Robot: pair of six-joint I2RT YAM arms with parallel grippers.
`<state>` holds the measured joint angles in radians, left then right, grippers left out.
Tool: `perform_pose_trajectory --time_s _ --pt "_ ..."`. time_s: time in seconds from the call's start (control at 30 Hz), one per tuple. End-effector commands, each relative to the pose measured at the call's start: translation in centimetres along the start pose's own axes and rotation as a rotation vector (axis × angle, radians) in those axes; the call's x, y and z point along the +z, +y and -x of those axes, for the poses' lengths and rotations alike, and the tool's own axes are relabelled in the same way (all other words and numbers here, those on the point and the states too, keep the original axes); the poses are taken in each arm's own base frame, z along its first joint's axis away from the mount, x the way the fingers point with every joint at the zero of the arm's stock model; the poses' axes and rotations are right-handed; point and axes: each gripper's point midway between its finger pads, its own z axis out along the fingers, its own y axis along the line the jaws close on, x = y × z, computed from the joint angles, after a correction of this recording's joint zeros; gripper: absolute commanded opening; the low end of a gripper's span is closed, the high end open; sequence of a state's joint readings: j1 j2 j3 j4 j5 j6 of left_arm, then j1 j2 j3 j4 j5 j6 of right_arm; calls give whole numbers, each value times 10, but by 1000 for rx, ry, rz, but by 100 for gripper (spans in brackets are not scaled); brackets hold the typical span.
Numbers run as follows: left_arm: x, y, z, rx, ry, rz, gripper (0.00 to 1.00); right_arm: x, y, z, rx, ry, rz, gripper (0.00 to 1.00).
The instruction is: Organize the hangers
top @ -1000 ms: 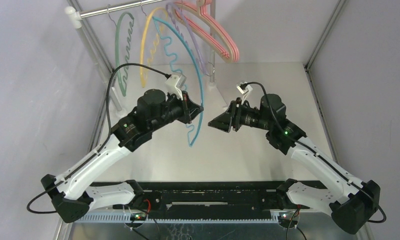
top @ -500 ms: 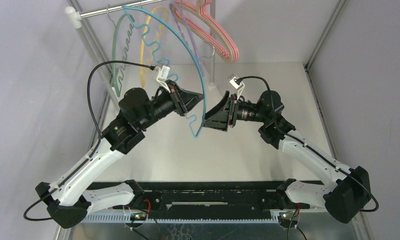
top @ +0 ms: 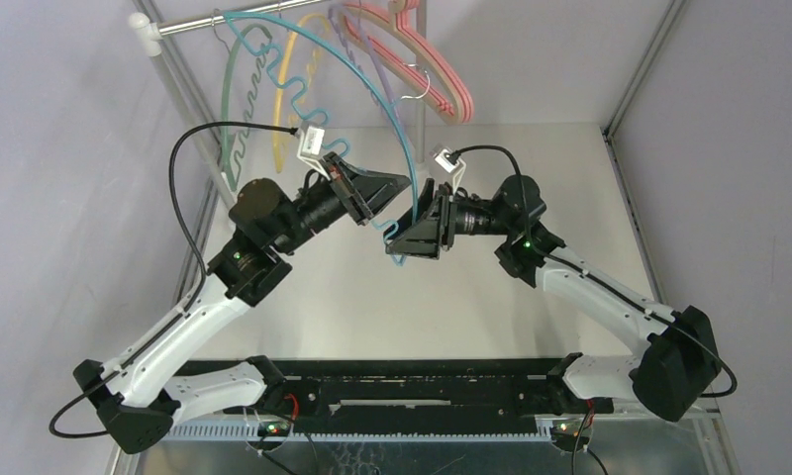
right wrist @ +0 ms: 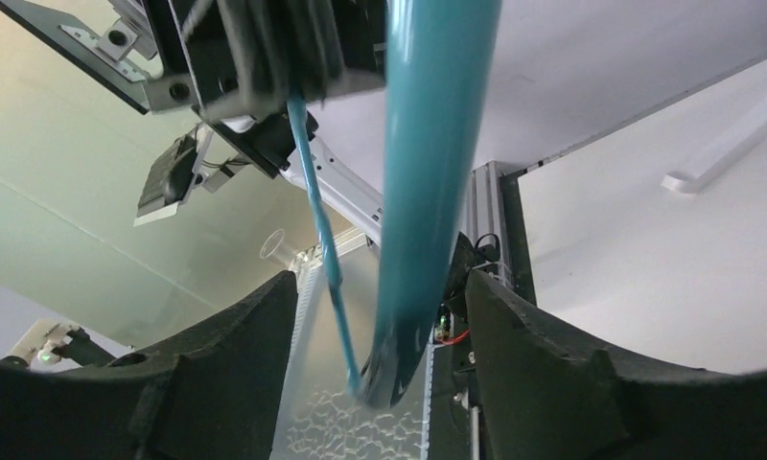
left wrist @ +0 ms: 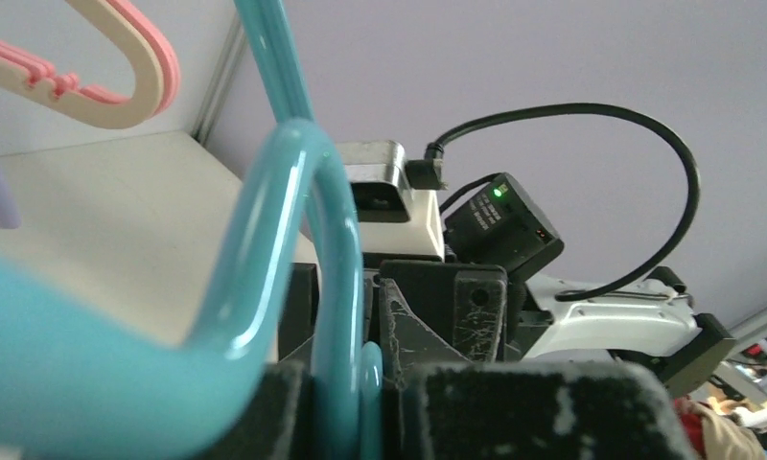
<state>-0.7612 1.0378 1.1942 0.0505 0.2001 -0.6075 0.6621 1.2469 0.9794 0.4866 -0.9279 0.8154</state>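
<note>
Up it swings: the teal hanger point(top: 408, 163), clenched in the left gripper point(top: 397, 188), now arcs over the middle of the counter point(top: 471, 297), hook up by the rail point(top: 189, 24), while the right gripper point(top: 407, 230) has slid in, released, straddling its lower end, so hanging looks close.

From above we see the teal hanger point(top: 372, 89) arcing from the silver rail point(top: 189, 25) down into the gap between our two arms. Our left gripper point(top: 402, 183) meets its outer bar, and our right gripper point(top: 397, 245) sits at its lower end (this angle hides how firmly either one grips). The green hanger point(top: 232, 84), yellow hanger point(top: 286, 84), lavender hanger point(top: 362, 47) and pink hanger point(top: 442, 79) hang from the rail.
</note>
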Motion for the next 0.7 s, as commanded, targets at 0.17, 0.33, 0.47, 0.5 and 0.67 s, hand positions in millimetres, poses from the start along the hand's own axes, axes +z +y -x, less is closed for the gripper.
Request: perform_pose_trajectory --time_s 0.17,0.33,0.47,0.5,0.67 --pt "-5 -16 9 -23 -77 -99 2 13 36 32 -86 -15 129 41" --pt "-7 -15 12 0 -83 -89 2 14 31 24 -40 27 135 0" --pt "-9 -14 13 26 -60 -68 11 12 17 19 -40 28 53 0" --pt "-11 -16 14 44 -44 -70 21 10 14 21 -55 12 20 0" --pt "-34 -16 3 130 25 -58 99 -12 -17 28 -94 -37 -191 0"
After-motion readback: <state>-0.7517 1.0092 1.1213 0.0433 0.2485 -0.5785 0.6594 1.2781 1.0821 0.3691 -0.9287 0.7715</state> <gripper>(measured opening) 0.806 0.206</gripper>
